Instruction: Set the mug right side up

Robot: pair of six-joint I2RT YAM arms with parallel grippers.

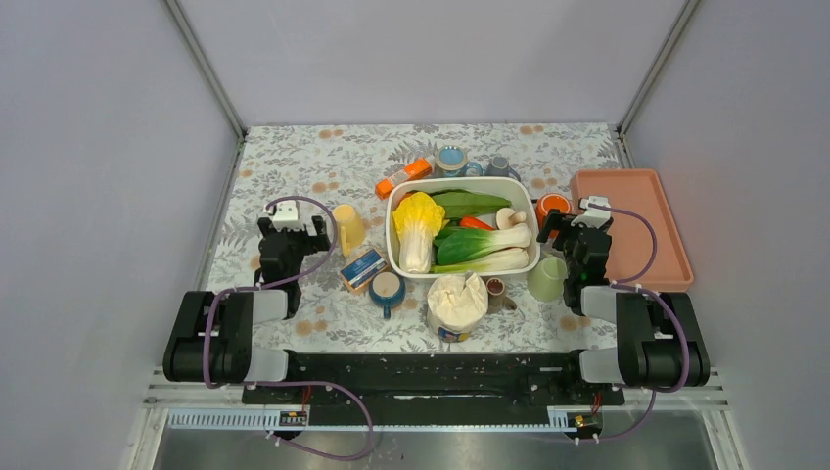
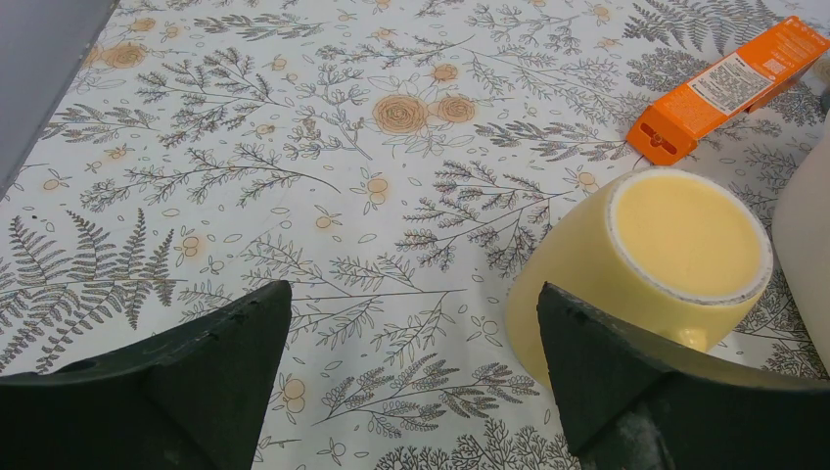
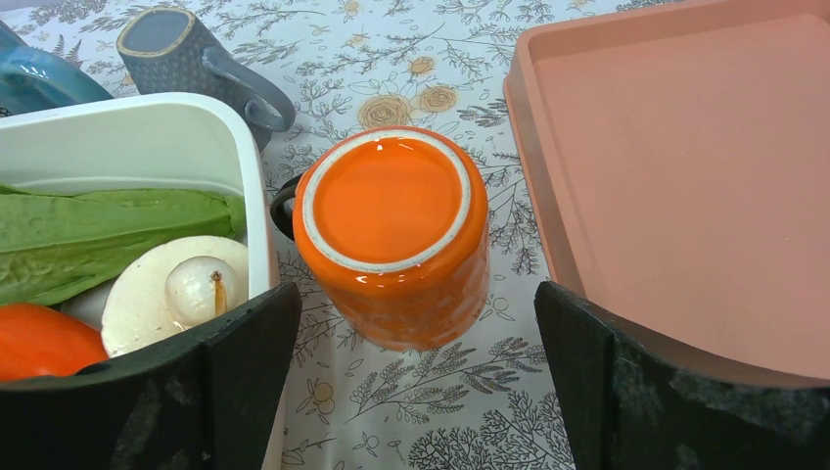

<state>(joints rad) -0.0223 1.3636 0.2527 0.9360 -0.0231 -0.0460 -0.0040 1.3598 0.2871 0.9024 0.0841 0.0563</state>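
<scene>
A glossy orange ceramic mug (image 3: pixel 391 225) stands base-up towards the right edge of the floral tabletop (image 3: pixel 431 431), between a white plastic tub (image 3: pixel 147 122) and a salmon tray (image 3: pixel 685 147). It is just ahead of the right gripper (image 3: pixel 416 304), whose jaws are spread wide. A pale yellow mug (image 2: pixel 636 264), also inverted, sits left of the tub before the equally spread, empty left gripper (image 2: pixel 413 304).

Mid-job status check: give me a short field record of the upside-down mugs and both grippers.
left gripper: open, empty
right gripper: open, empty
yellow mug: base up, ahead of left gripper, off to its right
orange mug: base up, between white tub and salmon tray, centred ahead of right gripper
</scene>
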